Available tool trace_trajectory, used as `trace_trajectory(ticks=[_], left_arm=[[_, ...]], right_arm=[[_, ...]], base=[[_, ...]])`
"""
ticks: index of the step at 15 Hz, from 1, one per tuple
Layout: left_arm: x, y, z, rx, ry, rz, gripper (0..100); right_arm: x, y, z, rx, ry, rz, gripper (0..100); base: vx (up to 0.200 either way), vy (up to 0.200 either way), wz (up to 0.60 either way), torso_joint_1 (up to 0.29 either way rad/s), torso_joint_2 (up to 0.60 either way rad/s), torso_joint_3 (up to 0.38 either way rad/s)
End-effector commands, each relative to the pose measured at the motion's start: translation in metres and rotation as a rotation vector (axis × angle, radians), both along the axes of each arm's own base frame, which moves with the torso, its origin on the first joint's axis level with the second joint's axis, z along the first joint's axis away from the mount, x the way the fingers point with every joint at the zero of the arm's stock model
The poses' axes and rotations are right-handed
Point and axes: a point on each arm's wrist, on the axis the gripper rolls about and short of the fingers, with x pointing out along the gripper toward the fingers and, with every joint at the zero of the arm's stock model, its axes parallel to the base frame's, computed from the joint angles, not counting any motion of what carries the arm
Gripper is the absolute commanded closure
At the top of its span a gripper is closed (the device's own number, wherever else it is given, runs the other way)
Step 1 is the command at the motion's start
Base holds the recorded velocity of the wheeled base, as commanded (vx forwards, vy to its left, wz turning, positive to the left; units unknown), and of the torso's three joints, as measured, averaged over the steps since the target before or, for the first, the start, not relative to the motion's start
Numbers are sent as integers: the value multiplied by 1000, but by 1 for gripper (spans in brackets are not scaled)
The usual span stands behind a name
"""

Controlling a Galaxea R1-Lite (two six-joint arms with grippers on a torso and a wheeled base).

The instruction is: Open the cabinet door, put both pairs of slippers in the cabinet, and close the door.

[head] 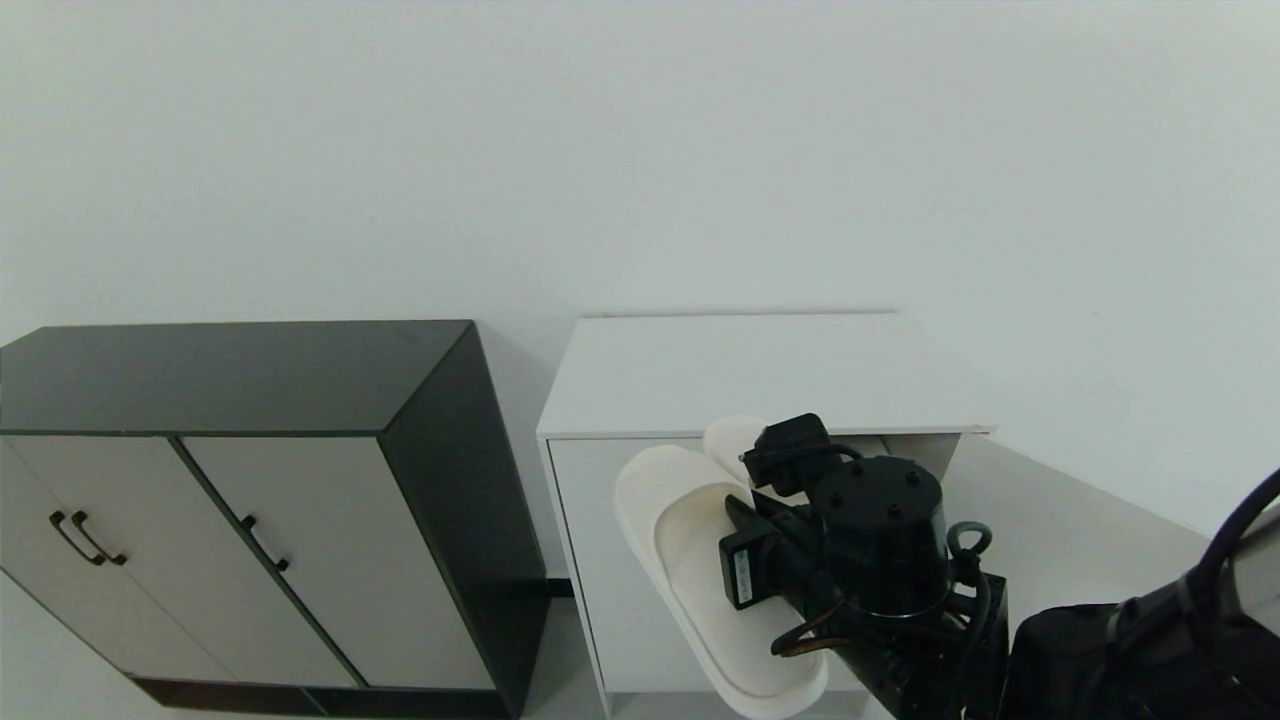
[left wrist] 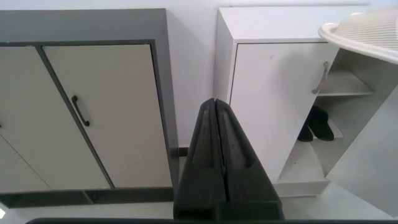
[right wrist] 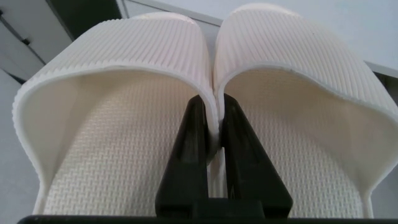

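Your right claw (right wrist: 214,134) pinches the white slippers (head: 690,540), toes up; the cabinet (head: 740,370) opens beyond, rightward; your left claw (left wrist: 216,155) sits closed, empty.

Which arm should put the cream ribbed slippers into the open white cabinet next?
The right arm, probably. The right gripper pinches the pair of cream ribbed slippers right in front of the open white cabinet. The left gripper is shut on nothing.
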Motion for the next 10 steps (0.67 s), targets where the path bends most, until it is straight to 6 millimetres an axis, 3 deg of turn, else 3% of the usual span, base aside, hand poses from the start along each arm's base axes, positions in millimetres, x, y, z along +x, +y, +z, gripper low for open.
trace_trajectory(ticks=[1,4,10], left_arm=[[0,0,0,0,-1,2,100],[0,0,0,0,-1,2,100],[0,0,0,0,1,2,100]], right_arm=[[0,0,-1,-3,2,0,100],[1,0,-2,-4,2,-3,100],[0,0,-2,-7,4,-2,100]], base=[[0,0,0,0,0,0],[0,0,0,0,0,0],[0,-200,0,11,2,3]])
